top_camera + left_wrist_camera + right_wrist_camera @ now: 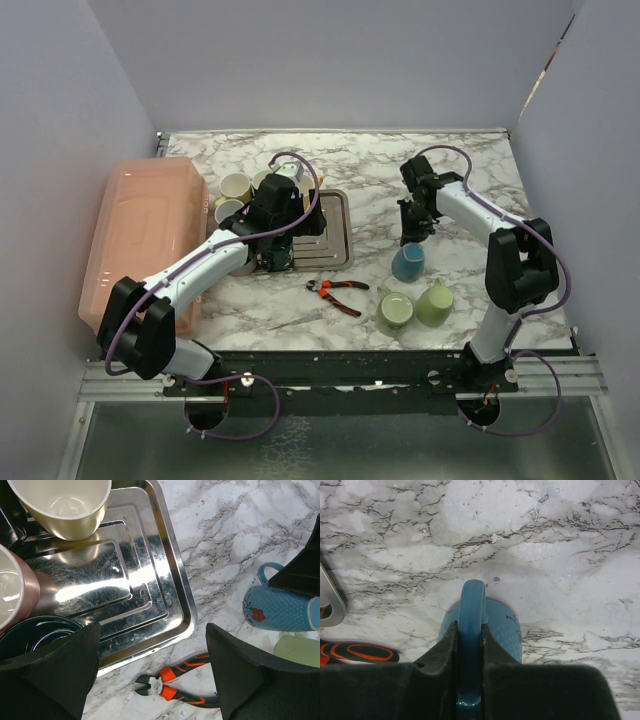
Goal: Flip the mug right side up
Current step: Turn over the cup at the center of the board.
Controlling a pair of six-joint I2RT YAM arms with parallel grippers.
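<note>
The right gripper (469, 630) is clenched on only the thin handle (471, 597) of the blue mug (407, 262), which sits at four o'clock from the middle of the table (380, 175). So narrow a hold may let the mug swivel or slip as it turns. A pale green mug (394, 310) and a second green mug (435, 302) crowd its six o'clock side, and pliers (335, 292) lie at eight o'clock; a low swing could knock them. The left gripper (152, 640) hangs released and holding nothing over the metal tray (172, 575) at ten o'clock.

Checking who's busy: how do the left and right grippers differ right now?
The left gripper is open and empty; the right gripper is shut on the handle of the blue mug. The left hangs above the edge of the steel tray; the right is over the marble tabletop. Only the right points nearly straight down.
</note>
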